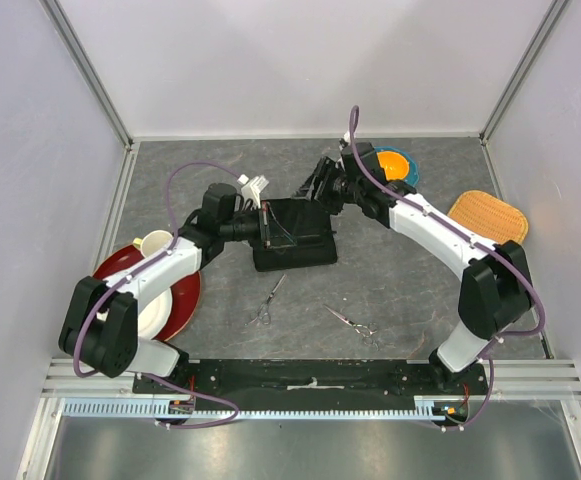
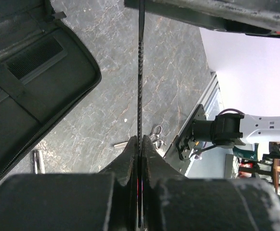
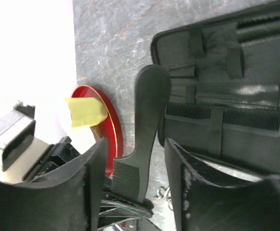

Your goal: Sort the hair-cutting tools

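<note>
My left gripper [image 1: 263, 222] is shut on a flat black comb, seen edge-on in the left wrist view [image 2: 140, 72], and holds it over the left edge of the open black case [image 1: 295, 240]. My right gripper [image 1: 313, 188] is open above the case's far edge. In the right wrist view its fingers [image 3: 94, 163] stand on either side of that comb [image 3: 149, 110] without touching it. A second black comb [image 3: 248, 120] lies strapped inside the case. Two silver scissors [image 1: 268, 300] [image 1: 355, 322] lie on the table in front of the case.
A red plate [image 1: 188, 300] with a white bowl [image 1: 155, 312] and a cream cup [image 1: 155, 243] sits at the left. An orange bowl on a teal plate [image 1: 395, 163] is at the back right. A woven yellow mat [image 1: 488, 215] lies at the right.
</note>
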You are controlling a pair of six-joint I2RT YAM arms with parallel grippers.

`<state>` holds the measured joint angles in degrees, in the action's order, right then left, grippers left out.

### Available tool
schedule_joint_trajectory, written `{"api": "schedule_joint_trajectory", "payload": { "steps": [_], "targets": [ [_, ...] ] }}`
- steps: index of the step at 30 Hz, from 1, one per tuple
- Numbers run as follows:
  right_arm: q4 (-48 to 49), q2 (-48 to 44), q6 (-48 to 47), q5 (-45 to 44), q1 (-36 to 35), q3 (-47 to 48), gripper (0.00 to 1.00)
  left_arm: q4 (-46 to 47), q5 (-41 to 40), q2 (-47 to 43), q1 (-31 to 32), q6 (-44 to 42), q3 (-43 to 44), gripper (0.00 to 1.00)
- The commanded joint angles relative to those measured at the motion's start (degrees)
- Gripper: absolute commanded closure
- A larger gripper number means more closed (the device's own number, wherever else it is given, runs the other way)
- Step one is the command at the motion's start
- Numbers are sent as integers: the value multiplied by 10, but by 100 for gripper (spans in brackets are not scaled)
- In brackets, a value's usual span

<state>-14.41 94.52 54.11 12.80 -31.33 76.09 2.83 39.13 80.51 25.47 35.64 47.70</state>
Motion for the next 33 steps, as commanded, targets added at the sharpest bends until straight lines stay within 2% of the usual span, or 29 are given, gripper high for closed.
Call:
{"api": "schedule_joint_trajectory", "payload": {
  "steps": [1,3,7,11,13,16,20,24,33],
  "targets": [
    [-3,-3,-89,72,8,63,32,-69,-13,-19,1,-61,73,98],
    [-6,-26,-142,73,12,72,19,-92,-10,-29,1,-82,89,98],
    [-8,-47,-209,123,19,92,10,-161,33,-37,1,-108,156,98],
    [-7,-58,-244,185,22,115,10,-196,102,-41,0,-135,206,98],
    [-6,-70,-264,198,25,125,11,-180,183,-52,0,-152,205,98],
    [-1,-83,-296,275,29,154,12,-148,229,-78,-1,-161,195,98],
    [-1,-115,-322,348,30,183,13,-142,261,-87,-2,-157,209,98],
    [-2,-145,-354,429,36,172,17,-115,279,-92,-3,-132,216,98],
    [-5,-173,-359,488,57,144,24,-77,365,-101,-12,-102,230,98]
  ]
}}
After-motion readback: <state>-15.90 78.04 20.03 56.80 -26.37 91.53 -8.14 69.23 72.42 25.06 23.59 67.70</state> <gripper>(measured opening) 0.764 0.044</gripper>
